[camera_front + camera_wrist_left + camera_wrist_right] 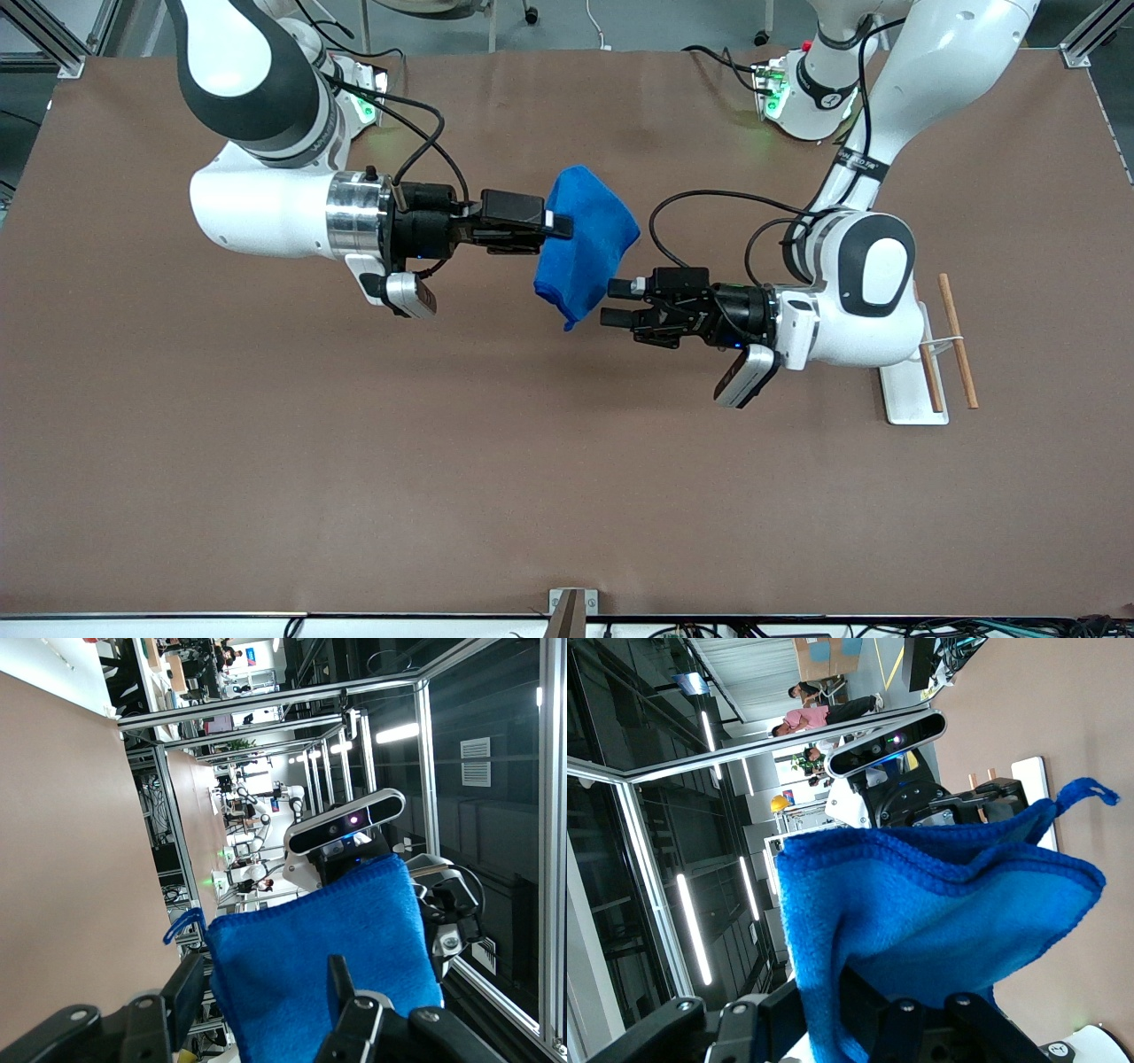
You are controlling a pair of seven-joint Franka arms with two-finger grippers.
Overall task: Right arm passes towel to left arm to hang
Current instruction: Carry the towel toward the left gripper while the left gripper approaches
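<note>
The towel (585, 244) is up in the air over the middle of the table (266, 487), bunched and hanging in folds. The right gripper (556, 226) has it pinched tight along one edge, fingers clamped shut on the blue cloth. Over comes the left gripper (611, 303), level with the towel's lower corner, its two fingers spread apart with the cloth's edge right at their tips. From the front view you cannot tell whether the cloth sits between them. The left wrist view settles it: the towel (323, 948) fills the gap between the parted fingers (341, 979), with no squeeze on it. That view also shows the small corner loop (182, 926) dangling free. The right wrist view has the towel (921, 930) draped out from its own closed grip, with the left gripper (966, 806) facing it just above the cloth. Toward the left arm's end of the table stands a white-based rack (912, 390) with wooden rods (959, 341).
</note>
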